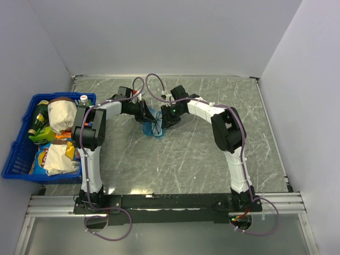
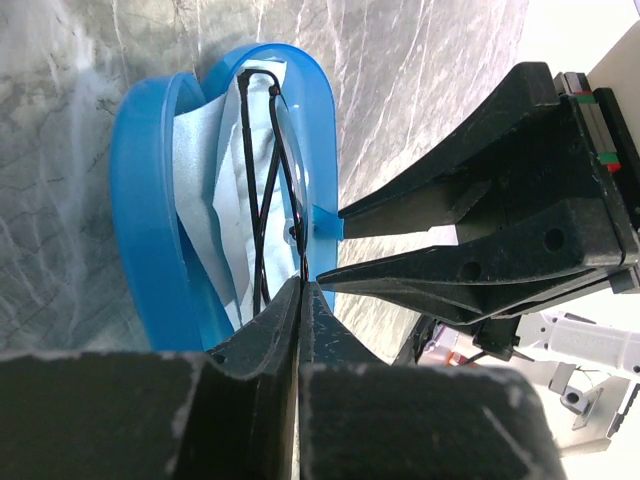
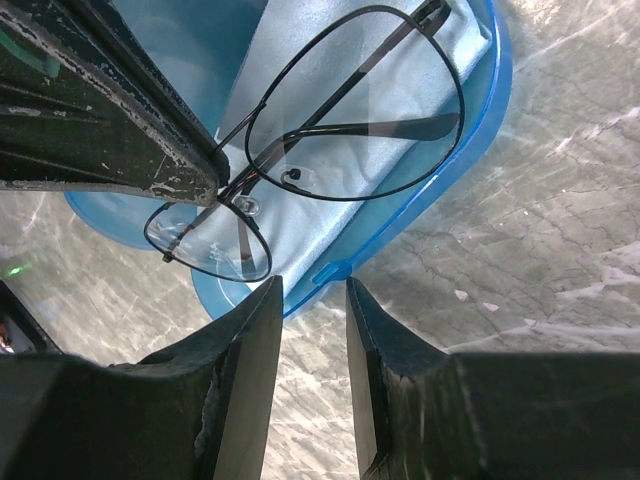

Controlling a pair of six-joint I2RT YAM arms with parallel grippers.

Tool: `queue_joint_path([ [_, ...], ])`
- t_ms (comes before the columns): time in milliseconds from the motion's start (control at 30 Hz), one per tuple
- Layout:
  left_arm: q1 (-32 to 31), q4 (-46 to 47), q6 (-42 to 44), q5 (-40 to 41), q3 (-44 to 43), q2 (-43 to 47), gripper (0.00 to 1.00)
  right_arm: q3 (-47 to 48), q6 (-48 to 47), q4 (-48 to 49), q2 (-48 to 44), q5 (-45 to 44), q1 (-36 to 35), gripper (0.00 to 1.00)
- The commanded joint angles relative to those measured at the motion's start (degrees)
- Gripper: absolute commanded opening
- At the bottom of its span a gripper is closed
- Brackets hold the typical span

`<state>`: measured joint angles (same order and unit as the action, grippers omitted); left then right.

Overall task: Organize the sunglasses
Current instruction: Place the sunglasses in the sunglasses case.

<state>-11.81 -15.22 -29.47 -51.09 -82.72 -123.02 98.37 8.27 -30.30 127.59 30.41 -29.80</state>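
Both arms, left arm (image 1: 90, 154) and right arm (image 1: 236, 159), reach from the near edge to mid-table and meet over an open blue case (image 2: 140, 200). Inside it, on a pale cloth (image 2: 195, 160), lie the sunglasses (image 3: 330, 120). The left gripper (image 2: 302, 285) pinches their frame; the right gripper (image 3: 308, 290) stands parted at the case's right rim.

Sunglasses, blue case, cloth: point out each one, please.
sunglasses (image 3: 355, 105), right wrist view, on the upper lens.
blue case (image 2: 140, 220), left wrist view, on the open shell's outer wall.
cloth (image 2: 205, 180), left wrist view, on its bare part beside the frame.
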Motion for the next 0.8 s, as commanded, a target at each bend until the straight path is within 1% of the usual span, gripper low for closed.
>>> queue_joint_path([
  [0, 0.3, 0.7, -0.7, 0.3, -0.6, 3.1, 0.05, 1.7, -0.7, -0.4, 1.2, -0.2, -0.6, 0.38],
  [267, 0.7, 0.4, -1.1, 1.1, -0.9, 3.4, 0.05, 1.7, -0.7, -0.5, 1.3, -0.3, -0.8, 0.38],
  [467, 0.9, -0.2, -1.1, 1.3, -1.4, 3.2, 0.08, 1.7, -0.8, -0.5, 1.3, -0.3, -1.0, 0.38],
  [767, 1.1, -0.4, -1.6, 0.0, -2.1, 2.8, 0.08, 1.7, -1.2, -0.7, 1.3, -0.8, -1.3, 0.38],
])
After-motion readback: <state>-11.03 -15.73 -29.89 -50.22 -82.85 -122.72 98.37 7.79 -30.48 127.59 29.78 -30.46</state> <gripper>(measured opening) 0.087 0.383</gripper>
